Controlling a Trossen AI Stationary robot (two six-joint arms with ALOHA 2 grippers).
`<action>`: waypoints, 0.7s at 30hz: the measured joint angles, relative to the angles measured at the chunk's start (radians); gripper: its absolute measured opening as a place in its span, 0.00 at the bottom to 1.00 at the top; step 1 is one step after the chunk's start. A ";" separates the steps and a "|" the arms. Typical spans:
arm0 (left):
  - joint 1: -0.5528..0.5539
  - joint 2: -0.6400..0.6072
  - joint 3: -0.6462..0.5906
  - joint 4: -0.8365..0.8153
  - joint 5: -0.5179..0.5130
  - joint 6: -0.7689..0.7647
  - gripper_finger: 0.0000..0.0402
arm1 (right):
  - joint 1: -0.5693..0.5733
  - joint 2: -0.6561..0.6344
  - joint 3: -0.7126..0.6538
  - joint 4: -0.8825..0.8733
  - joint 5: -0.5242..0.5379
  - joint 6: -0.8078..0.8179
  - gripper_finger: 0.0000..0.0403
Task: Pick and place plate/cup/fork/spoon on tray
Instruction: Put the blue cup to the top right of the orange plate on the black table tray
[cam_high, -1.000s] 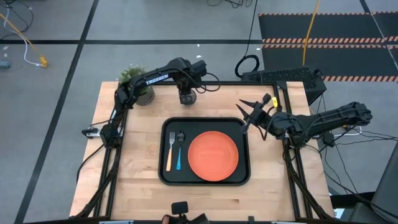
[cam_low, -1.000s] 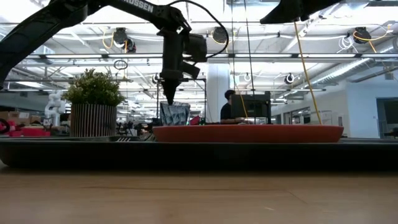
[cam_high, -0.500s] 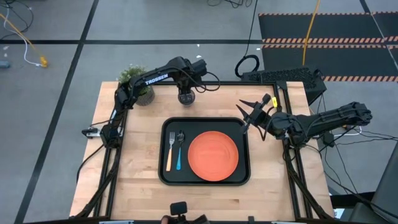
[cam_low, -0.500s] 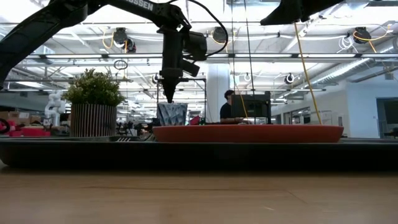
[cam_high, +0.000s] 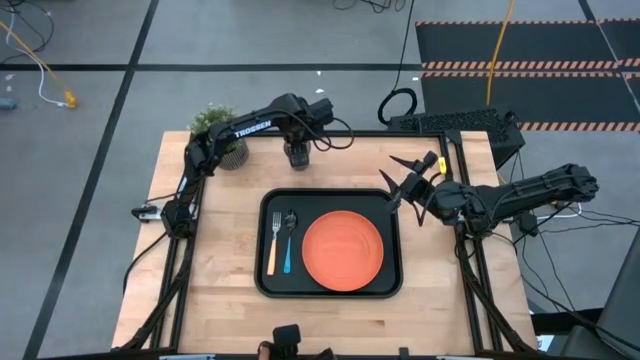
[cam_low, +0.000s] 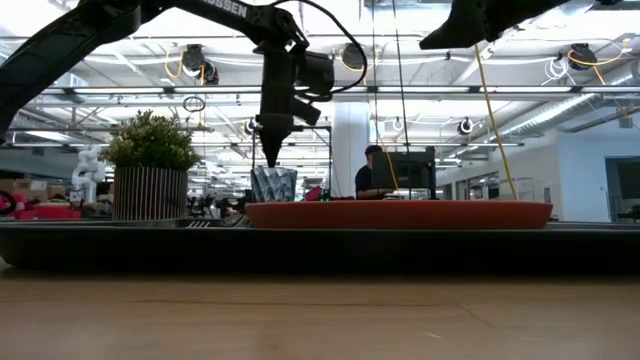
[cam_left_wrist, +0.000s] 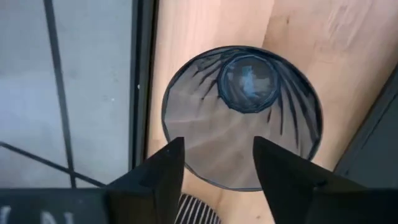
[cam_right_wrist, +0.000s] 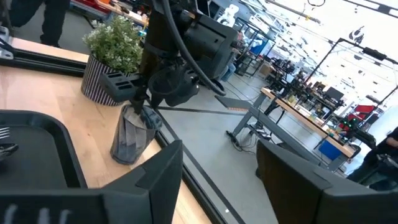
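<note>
The dark blue cup (cam_left_wrist: 242, 118) stands upright on the bare table just beyond the tray's far edge (cam_low: 274, 185). My left gripper (cam_low: 272, 150) is open and points straight down over it, its tips at the cup's rim. On the black tray (cam_high: 392, 215) lie the orange plate (cam_high: 343, 250), the fork (cam_high: 272, 248) and the spoon (cam_high: 289, 248). The fork and spoon lie side by side to the left of the plate. My right gripper (cam_high: 395, 175) hovers open above the tray's far right corner, with nothing between its fingers. My left gripper comes at the cup from above, pointing down. Its fingertips (cam_left_wrist: 168, 168) stand over the near part of the rim (cam_left_wrist: 205, 177). I cannot tell whether they touch it. The cup rests with its base on the table.
A grey pot with a green plant (cam_high: 222, 135) stands at the far left corner, close to the left arm. Bare wood lies to the left, right and near side of the tray. A person (cam_low: 372, 170) sits in the room beyond the table.
My left gripper and the cup under it have stayed in about the same place. The cup, which leaned slightly before, now stands upright. My right gripper's fingers have spread wider apart while the arm stayed where it was.
</note>
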 joint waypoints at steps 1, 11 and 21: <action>-0.002 0.000 0.000 0.000 -0.009 0.000 0.50 | 0.000 0.000 0.000 0.000 0.000 0.000 0.50; -0.026 0.000 0.082 -0.084 -0.134 -0.003 0.54 | 0.000 0.000 0.000 0.000 0.002 -0.010 0.50; -0.047 -0.167 0.151 0.250 0.179 -0.007 0.54 | -0.001 -0.010 -0.003 0.003 0.000 -0.152 0.50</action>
